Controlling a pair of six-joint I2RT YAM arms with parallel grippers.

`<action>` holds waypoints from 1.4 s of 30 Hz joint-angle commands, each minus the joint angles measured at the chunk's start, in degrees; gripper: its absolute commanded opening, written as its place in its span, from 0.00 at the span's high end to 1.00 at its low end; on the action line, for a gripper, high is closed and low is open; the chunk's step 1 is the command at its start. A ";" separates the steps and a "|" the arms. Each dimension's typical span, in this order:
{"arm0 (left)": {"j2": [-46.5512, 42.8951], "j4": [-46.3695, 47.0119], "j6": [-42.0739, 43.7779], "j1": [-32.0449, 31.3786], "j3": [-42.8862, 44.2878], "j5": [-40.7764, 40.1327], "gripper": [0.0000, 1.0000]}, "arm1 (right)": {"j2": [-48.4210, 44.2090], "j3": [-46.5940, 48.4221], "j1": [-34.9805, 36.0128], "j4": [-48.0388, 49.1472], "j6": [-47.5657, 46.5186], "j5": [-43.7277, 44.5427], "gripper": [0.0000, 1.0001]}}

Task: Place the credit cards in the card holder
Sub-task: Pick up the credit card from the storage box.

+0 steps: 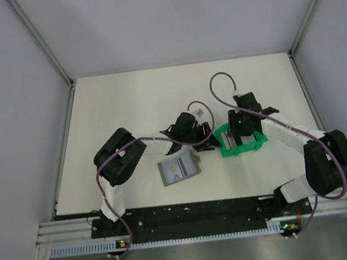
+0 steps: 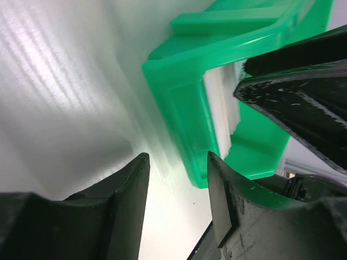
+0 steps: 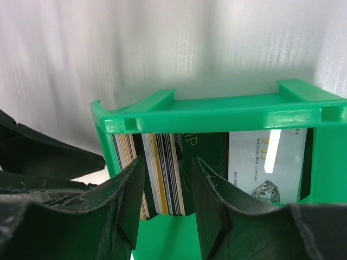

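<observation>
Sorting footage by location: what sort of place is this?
Probably a robotics lab test cell: a white table boxed in by plain grey panels, with the left arm and right arm bolted to an aluminium rail.

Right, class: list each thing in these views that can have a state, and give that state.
green frame: standing on the table, cards inside.
credit cards: overlapping, face up inside the green frame.
right gripper: open, fingers above the cards.
left gripper: open, empty, by the green frame's corner.
card holder: flat on the table, clear of both grippers.
</observation>
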 commanded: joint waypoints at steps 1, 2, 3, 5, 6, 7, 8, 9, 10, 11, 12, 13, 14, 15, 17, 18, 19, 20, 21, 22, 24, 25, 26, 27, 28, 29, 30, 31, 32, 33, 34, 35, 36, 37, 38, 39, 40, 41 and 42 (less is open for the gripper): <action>0.33 12.95 -3.25 -0.01 -1.90 2.49 0.49 | 0.05 -1.04 -1.90 3.08 0.37 -3.39 0.59; 0.42 14.80 -3.78 -0.10 -2.43 3.10 0.48 | 0.57 -1.31 -2.43 3.44 0.54 -4.62 0.59; 0.76 16.12 -4.39 -0.01 -2.87 3.28 0.48 | 0.75 -1.66 -3.13 4.05 0.46 -6.11 0.59; 1.55 18.84 -5.54 0.08 -3.57 3.98 0.47 | 1.28 -2.36 -3.66 4.67 0.46 -7.44 0.57; 2.08 19.99 -6.15 -0.01 -3.84 4.34 0.47 | 1.54 -2.63 -3.93 5.02 0.37 -8.14 0.56; 2.52 20.96 -6.68 -0.01 -4.10 4.69 0.47 | 1.89 -2.98 -4.01 5.20 0.46 -8.67 0.55; 2.96 21.84 -7.29 -0.01 -4.36 4.87 0.47 | 1.98 -3.24 -4.10 5.55 0.37 -9.02 0.54; 3.23 22.80 -7.65 -0.01 -4.63 4.95 0.47 | 1.98 -3.59 -4.19 5.72 0.37 -9.20 0.53; 3.58 23.94 -8.09 0.08 -4.89 5.13 0.47 | 1.89 -4.12 -4.37 6.25 0.63 -9.46 0.51; 3.93 24.48 -8.35 0.08 -4.98 5.31 0.47 | 1.72 -4.56 -4.37 6.77 0.72 -10.16 0.49; 4.28 24.66 -8.36 0.08 -4.98 5.39 0.47 | 1.89 -4.82 -4.45 7.04 0.64 -10.87 0.47; 4.46 24.83 -8.44 0.08 -5.07 5.31 0.47 | 1.98 -5.09 -4.54 7.30 0.72 -11.57 0.47; 4.55 25.44 -8.53 0.08 -5.24 5.31 0.47 | 2.07 -5.26 -4.46 7.57 0.72 -12.18 0.46; 4.55 25.88 -8.62 0.08 -5.51 5.22 0.46 | 2.16 -5.53 -4.46 7.92 0.64 -12.97 0.46; 4.64 27.11 -8.97 0.08 -5.86 5.48 0.46 | 2.33 -5.88 -4.54 8.71 0.37 -14.56 0.46; 4.64 27.90 -9.14 -0.01 -6.12 5.57 0.46 | 2.42 -6.14 -4.63 8.97 0.46 -15.43 0.46; 4.55 28.52 -9.41 0.08 -6.39 5.57 0.47 | 2.68 -6.32 -4.63 9.33 0.28 -16.49 0.46; 4.37 28.96 -9.67 0.08 -6.82 5.74 0.48 | 2.68 -6.41 -4.54 9.50 0.37 -17.02 0.46; 4.11 29.31 -9.76 0.08 -7.26 5.83 0.50 | 2.68 -6.50 -4.63 9.50 0.37 -17.11 0.46; 3.85 29.32 -9.76 0.08 -7.70 5.66 0.53 | 2.60 -6.67 -4.54 9.68 0.46 -17.11 0.46; 3.23 29.32 -10.11 0.16 -9.11 5.31 0.61 | 2.33 -6.93 -4.54 9.51 0.46 -17.11 0.46; 3.05 29.32 -10.29 0.17 -9.90 5.31 0.64 | 2.07 -7.02 -4.54 9.50 0.37 -16.76 0.46; 2.88 29.32 -10.46 0.34 -10.51 5.22 0.64 | 1.89 -7.02 -4.63 9.50 0.37 -16.50 0.46; 2.62 29.40 -10.46 0.43 -11.21 5.22 0.64 | 1.81 -6.94 -4.54 9.42 0.37 -16.32 0.46; 2.35 29.49 -10.46 0.43 -12.01 5.05 0.64 | 1.72 -6.85 -4.54 9.33 0.46 -16.32 0.46; 2.00 29.58 -10.29 0.43 -12.62 4.87 0.63 | 1.54 -6.76 -4.54 9.33 0.46 -16.23 0.46; 1.74 29.58 -10.20 0.52 -13.24 4.78 0.62 | 1.45 -6.67 -4.63 9.24 0.46 -16.15 0.46; 1.47 29.49 -10.03 0.60 -13.59 4.95 0.61 | 1.37 -6.50 -4.54 9.15 0.46 -16.23 0.46; 1.12 29.23 -9.85 0.60 -13.94 4.96 0.61 | 1.28 -6.32 -4.63 9.07 0.46 -16.32 0.45; 0.68 28.79 -9.68 0.69 -14.21 4.78 0.59 | 1.02 -6.15 -4.54 9.07 0.37 -16.41 0.45; 0.42 28.35 -9.41 0.69 -14.30 4.69 0.59 | 0.75 -6.06 -4.54 8.98 0.46 -16.50 0.45; -0.02 27.83 -9.24 0.69 -14.30 4.60 0.59 | 0.66 -5.80 -4.54 8.89 0.37 -16.67 0.45; -0.46 27.13 -8.89 0.69 -14.21 4.52 0.59 | 0.40 -5.53 -4.54 8.63 0.11 -16.93 0.45; -0.64 26.60 -8.62 0.69 -14.04 4.60 0.59 | 0.23 -5.18 -4.63 8.28 0.11 -17.11 0.45; -0.99 25.98 -8.36 0.61 -13.95 4.52 0.59 | 0.14 -4.92 -4.54 8.10 -0.07 -17.63 0.44; -1.42 25.63 -8.09 0.69 -14.03 4.34 0.59 | -0.21 -4.83 -4.54 8.10 -0.16 -18.08 0.44; -1.78 25.19 -8.09 0.69 -14.03 4.17 0.59 | -0.39 -4.83 -4.46 8.01 -0.24 -18.60 0.43; -1.95 24.66 -7.83 0.69 -13.86 4.25 0.59 | -0.57 -4.74 -4.54 7.84 -0.16 -18.87 0.43; -2.57 23.96 -7.74 0.61 -13.77 3.99 0.59 | -0.74 -4.65 -4.28 7.66 -0.07 -18.70 0.43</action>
